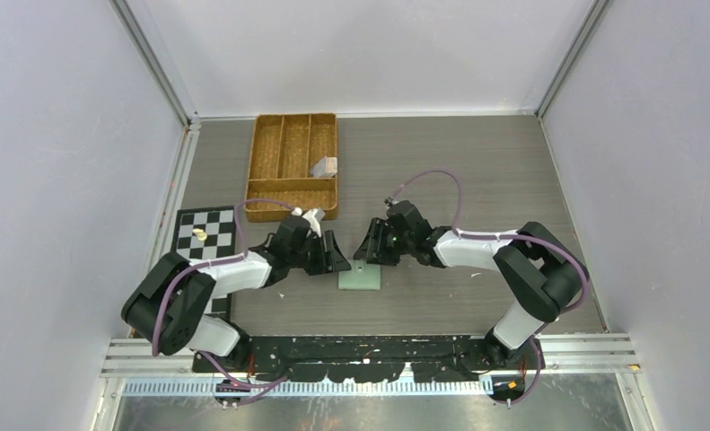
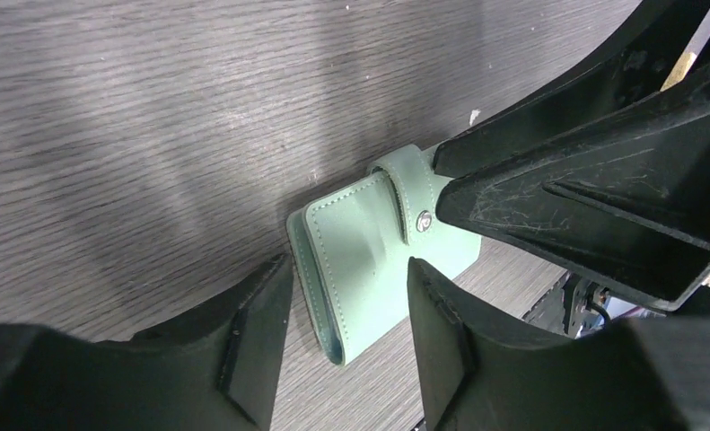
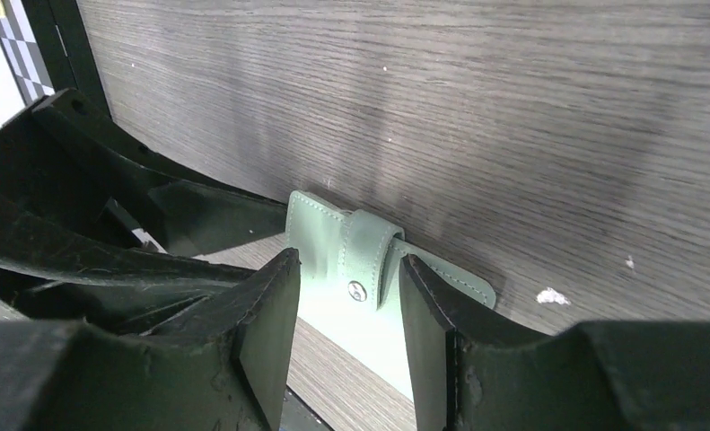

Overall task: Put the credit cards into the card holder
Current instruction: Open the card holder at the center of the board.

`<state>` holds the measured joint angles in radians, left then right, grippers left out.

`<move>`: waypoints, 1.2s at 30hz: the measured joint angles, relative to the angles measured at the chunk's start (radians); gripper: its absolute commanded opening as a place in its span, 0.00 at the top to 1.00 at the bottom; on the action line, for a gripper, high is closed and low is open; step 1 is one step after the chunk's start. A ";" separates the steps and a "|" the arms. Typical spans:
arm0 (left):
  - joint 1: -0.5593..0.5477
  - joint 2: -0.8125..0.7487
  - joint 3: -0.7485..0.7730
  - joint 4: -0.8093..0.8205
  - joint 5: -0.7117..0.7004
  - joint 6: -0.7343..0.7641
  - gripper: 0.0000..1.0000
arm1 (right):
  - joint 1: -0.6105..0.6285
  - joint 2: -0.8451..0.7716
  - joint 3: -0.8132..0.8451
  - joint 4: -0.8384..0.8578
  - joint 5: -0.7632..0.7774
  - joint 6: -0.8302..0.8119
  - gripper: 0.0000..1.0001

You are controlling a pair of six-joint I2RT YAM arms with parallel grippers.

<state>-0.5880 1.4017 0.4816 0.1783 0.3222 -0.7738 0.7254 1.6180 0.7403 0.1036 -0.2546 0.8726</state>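
While the green card holder (image 1: pixel 359 277) lies flat on the table (image 1: pixel 477 162) just below the overhead frame's centre, my right gripper (image 3: pixel 349 260) stands open astride its snap strap (image 3: pixel 369 244); my left gripper (image 2: pixel 346 269) straddles its folded end, and I cannot tell whether those jaws pinch it.

Card holder (image 1: pixel 359 277), lower centre: sage green with a silver snap. Surface (image 1: pixel 477 162): dark grey wood grain. Tray (image 1: pixel 293 215), upper centre: woven golden brown, holding a silvery-grey credit card (image 1: pixel 324 167). Board (image 1: pixel 205 233), left: black-and-white checks. Arms (image 1: pixel 463 250): black and white, with purple cables (image 1: pixel 436 172)
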 measured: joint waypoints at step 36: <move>-0.117 0.074 0.032 0.012 -0.200 0.023 1.00 | -0.018 0.104 -0.065 0.246 0.014 0.155 0.82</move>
<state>-0.7052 1.4754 0.5140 0.1902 0.1219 -0.7509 0.7078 1.7218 0.6750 0.3500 -0.2409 1.0275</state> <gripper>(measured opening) 0.130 0.214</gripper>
